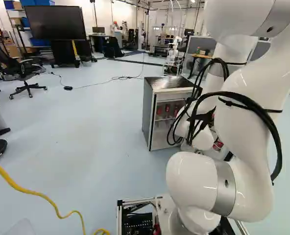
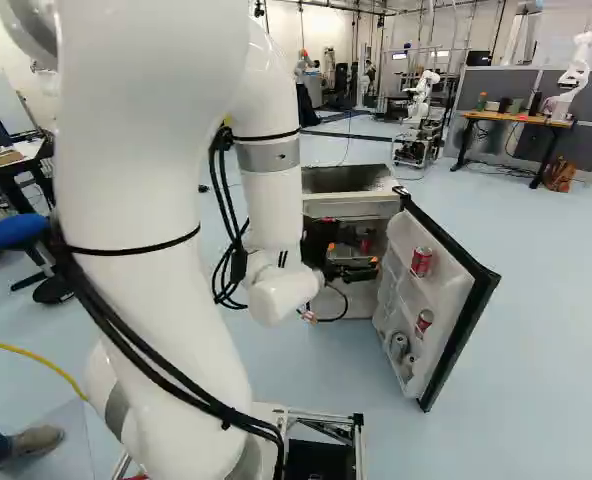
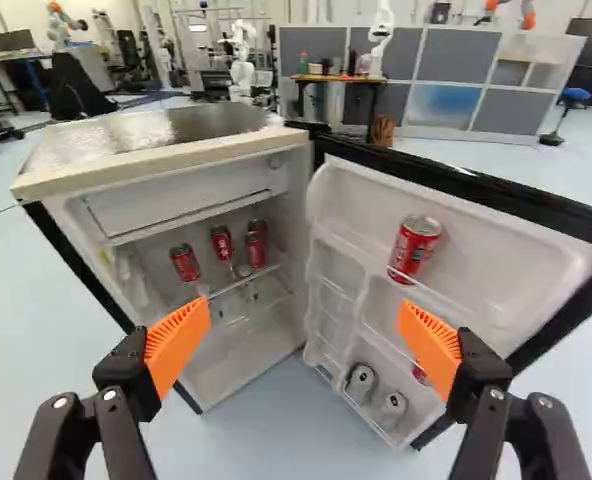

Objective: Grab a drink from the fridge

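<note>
2 base views: behind arm (image 2: 156,240), left and right, facing ahead, slightly down. Wrist view: from arm's end, nearer, facing open fridge (image 2: 346,180). All 3 share it; right base and wrist share its door (image 2: 436,270).

Lower red can (image 3: 418,373) in fridge door (image 3: 506,235) mostly hidden by orange pad (image 3: 430,342), arm (image 1: 248,98) before fridge (image 3: 166,161) cut off above, items (image 3: 351,63) beyond fridge too small to tell
</note>
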### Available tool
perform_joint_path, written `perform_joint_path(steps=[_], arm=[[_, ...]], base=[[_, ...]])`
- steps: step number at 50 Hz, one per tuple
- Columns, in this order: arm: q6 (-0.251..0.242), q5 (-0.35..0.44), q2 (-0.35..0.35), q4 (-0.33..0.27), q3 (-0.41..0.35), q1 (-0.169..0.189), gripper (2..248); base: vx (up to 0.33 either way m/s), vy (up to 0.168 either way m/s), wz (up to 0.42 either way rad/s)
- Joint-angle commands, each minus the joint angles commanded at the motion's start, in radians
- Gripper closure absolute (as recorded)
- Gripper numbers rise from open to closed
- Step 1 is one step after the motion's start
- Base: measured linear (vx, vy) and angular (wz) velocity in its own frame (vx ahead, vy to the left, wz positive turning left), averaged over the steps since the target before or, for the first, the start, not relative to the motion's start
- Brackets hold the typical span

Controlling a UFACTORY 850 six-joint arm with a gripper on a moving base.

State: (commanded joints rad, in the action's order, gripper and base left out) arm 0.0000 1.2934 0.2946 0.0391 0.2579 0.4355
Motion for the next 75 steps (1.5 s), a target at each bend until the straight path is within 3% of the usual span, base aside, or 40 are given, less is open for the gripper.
perform_joint_path(steps=[13,40,75], arm=[[0.000,0.004,0.099,-0.106,0.084,0.009,3],[0.000,0.004,0.292,-0.259,0.264,0.017,3],[0.000,0.004,0.523,-0.274,0.506,-0.008,3]], base=[[0.000,0.000,0.000],[0.000,0.000,0.000],[0.000,0.000,0.000]])
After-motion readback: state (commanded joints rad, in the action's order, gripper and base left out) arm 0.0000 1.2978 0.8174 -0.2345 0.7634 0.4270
